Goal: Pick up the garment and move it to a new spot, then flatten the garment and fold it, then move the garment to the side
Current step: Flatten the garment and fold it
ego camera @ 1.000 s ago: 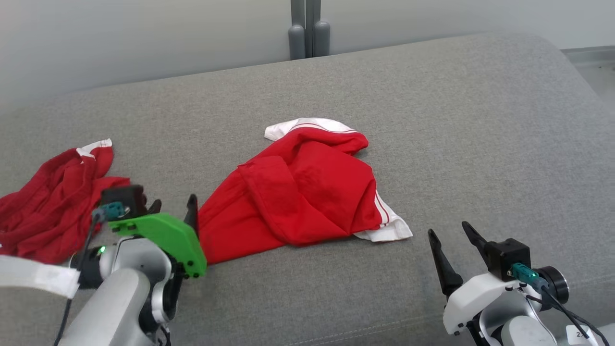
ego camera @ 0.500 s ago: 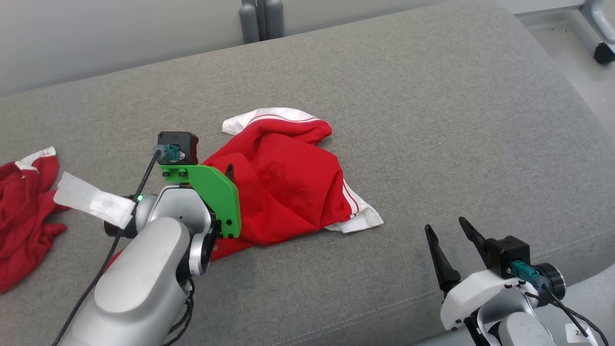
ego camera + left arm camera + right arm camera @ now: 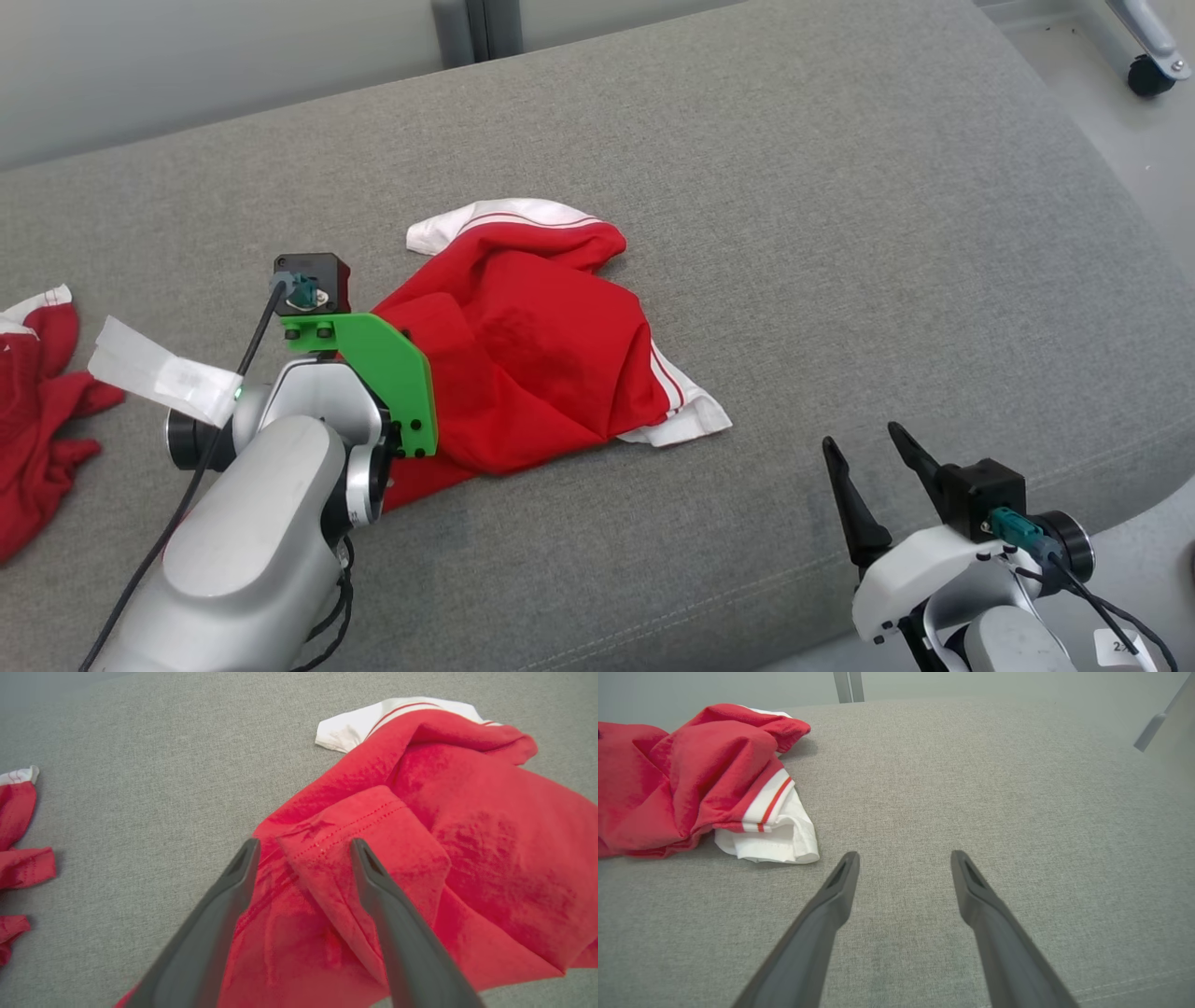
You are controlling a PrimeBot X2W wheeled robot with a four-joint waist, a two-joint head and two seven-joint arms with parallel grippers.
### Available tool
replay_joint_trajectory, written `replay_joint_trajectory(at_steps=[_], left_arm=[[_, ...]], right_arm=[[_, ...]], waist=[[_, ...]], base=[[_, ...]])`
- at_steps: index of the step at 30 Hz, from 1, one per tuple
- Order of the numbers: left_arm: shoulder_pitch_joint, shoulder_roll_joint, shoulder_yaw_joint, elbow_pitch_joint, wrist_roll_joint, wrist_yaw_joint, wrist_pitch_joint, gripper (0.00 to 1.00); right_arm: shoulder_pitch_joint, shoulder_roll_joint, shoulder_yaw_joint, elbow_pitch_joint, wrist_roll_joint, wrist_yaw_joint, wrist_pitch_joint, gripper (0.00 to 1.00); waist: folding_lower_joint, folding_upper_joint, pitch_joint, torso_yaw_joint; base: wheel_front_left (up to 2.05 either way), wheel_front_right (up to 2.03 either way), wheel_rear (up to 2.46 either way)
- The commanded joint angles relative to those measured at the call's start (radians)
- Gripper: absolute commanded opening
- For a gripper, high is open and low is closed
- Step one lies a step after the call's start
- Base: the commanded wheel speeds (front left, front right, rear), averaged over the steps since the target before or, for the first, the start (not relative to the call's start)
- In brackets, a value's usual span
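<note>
A crumpled red garment (image 3: 532,345) with white striped trim lies in the middle of the grey cushion (image 3: 840,233). My left gripper (image 3: 303,847) hovers open over its left part, fingers either side of a folded red hem; the left wrist view does not show whether they touch the cloth. In the head view that arm's green bracket (image 3: 383,373) hides the fingers. My right gripper (image 3: 861,439) stands open and empty over bare cushion, right of the garment's white cuff (image 3: 770,840).
A second red cloth (image 3: 37,411) lies bunched at the cushion's far left. The cushion's rounded right edge drops to a pale floor where a castor wheel (image 3: 1144,75) stands. Grey posts (image 3: 467,28) rise behind the cushion.
The head view has panned, shifting everything left. My left gripper has moved from the garment's left edge up over the cloth. The right gripper has moved a little to the right.
</note>
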Motion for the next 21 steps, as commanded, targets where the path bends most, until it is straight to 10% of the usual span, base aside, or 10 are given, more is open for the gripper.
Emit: replay_joint_trajectory(at_steps=[1,21], left_arm=[[0.011,0.004,-0.001,-0.003,-0.006,-0.005,-0.001,0.03],[0.124,0.007,0.115,-0.088,-0.093,0.021,-0.147,0.0]], right_arm=[[-0.01,-0.002,0.003,0.003,0.006,0.0,-0.006,1.0],[0.02,-0.002,-0.012,-0.005,-0.012,0.0,0.013,1.0]], waist=[[0.0,0.0,-0.002,0.006],[0.0,0.0,-0.052,0.098]], base=[[0.0,0.0,0.0],[0.0,0.0,0.0]])
